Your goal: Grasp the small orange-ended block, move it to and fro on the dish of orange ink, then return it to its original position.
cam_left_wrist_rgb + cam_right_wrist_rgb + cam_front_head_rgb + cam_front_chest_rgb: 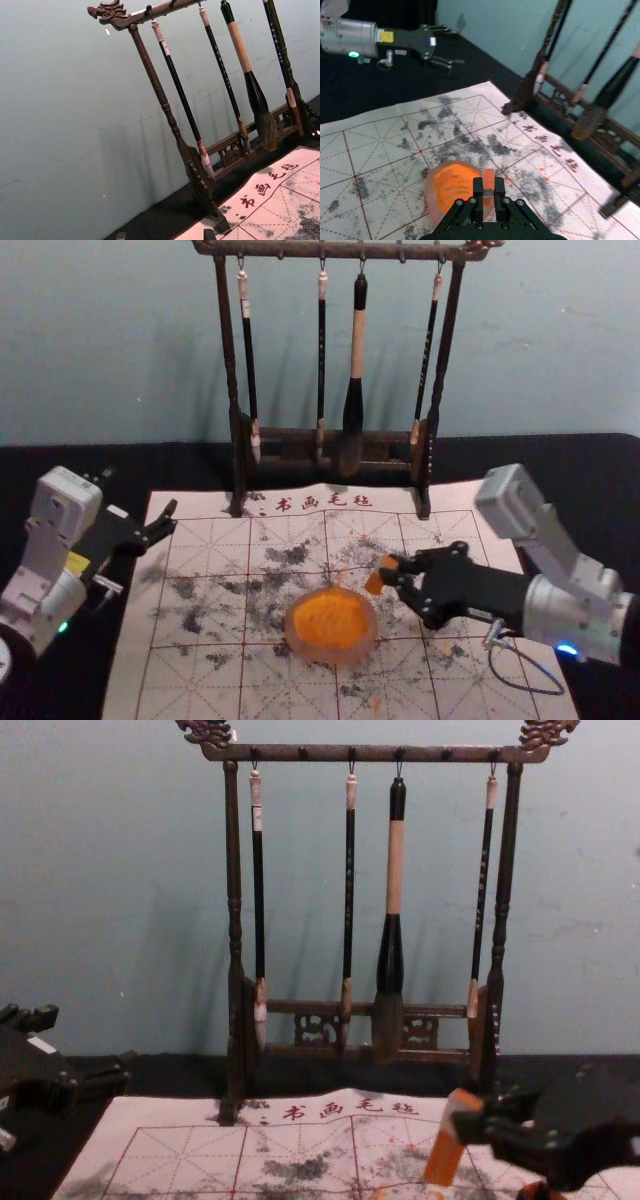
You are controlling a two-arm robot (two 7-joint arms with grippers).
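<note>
Near the round orange-ink dish (332, 625), our right gripper (388, 572) pinches the orange-ended block (376, 581); dark wooden brush rack (228, 340) behind, left gripper (140, 502) spread, at left.

Calligraphy workspace: brushes (357, 345) on wooden rack (230, 370), gridded mat (200, 680), ink dish (333, 657).

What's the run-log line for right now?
Right gripper: shut on orange-ended block | Block: tilted, near dish's far right side | Left gripper: open, idle near mat's left edge
</note>
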